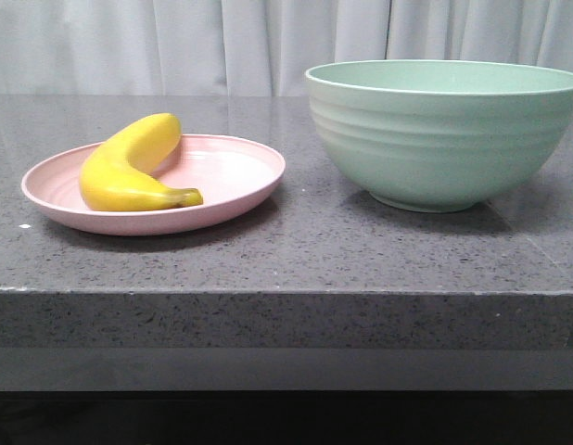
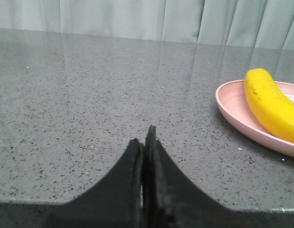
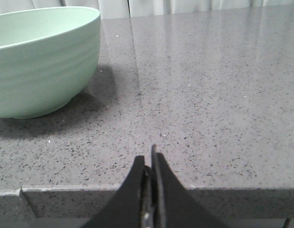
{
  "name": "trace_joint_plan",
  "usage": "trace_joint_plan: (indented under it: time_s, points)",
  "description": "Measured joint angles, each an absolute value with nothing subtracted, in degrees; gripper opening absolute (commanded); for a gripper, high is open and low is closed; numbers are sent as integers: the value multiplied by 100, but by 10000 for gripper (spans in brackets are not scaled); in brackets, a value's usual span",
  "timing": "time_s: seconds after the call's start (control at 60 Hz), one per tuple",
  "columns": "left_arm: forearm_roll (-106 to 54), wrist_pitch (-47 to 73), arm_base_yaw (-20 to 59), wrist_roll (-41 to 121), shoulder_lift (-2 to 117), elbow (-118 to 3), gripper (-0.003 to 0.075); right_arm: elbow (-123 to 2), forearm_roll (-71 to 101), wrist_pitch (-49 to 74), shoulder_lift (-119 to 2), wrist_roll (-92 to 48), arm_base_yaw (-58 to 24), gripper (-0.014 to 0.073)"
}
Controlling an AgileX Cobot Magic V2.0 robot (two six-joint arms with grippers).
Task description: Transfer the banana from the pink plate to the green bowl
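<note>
The yellow banana (image 1: 129, 165) lies on the left half of the pink plate (image 1: 233, 173), on the left of the grey stone counter. The mint-green bowl (image 1: 444, 139) stands to the right of the plate and looks empty. Neither gripper shows in the front view. My left gripper (image 2: 143, 137) is shut and empty, low over the counter's front edge, well apart from the plate (image 2: 232, 108) and banana (image 2: 270, 102). My right gripper (image 3: 150, 159) is shut and empty at the counter's front edge, apart from the bowl (image 3: 40, 66).
The grey speckled counter (image 1: 296, 250) has a thick front edge (image 1: 286, 320) facing me. A pale curtain (image 1: 268, 42) hangs behind it.
</note>
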State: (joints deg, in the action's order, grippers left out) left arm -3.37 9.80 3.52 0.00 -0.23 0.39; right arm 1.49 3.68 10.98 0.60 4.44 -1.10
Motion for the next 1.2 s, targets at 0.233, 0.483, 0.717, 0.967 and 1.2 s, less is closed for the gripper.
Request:
trace_joint_plan:
  time_s: [0.233,0.483,0.717,0.967,1.2]
  points:
    - [-337,980,352,0,-23,39,-20,149,368,1098,60,444,-110,-106]
    - [-337,980,352,0,-23,39,-20,149,368,1098,60,444,-110,-106]
    - [-337,980,352,0,-23,39,-20,149,368,1098,60,444,-110,-106]
    - [-337,968,352,0,-23,39,-20,149,259,895,60,444,-110,-60]
    - [-272,775,352,0,-23,-375,-20,-83,254,841,60,444,-110,-60]
